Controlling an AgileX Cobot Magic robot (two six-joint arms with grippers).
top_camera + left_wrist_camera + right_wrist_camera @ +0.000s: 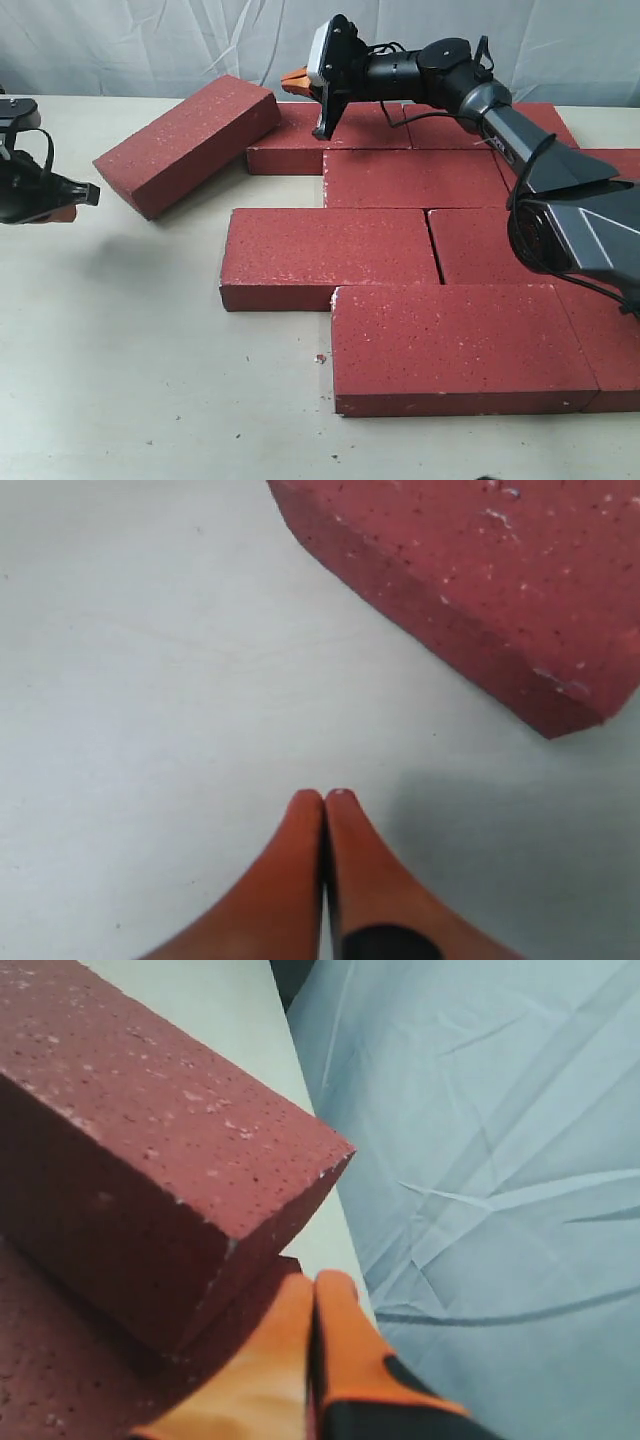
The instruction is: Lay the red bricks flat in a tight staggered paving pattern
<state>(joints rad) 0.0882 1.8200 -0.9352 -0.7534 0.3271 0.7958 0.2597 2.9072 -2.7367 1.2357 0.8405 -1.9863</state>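
my right hand [296,80], pinched shut and empty, sits at the far corner of the loose brick [190,140], which lies askew at ten o'clock of the paved bricks [400,250]; my left hand [78,198] hangs closed over the desk [120,380] at nine o'clock. i judge the step is seating this brick; next, a push to swing it square and tight.

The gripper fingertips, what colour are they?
Orange, clearest on the left gripper in the left wrist view.
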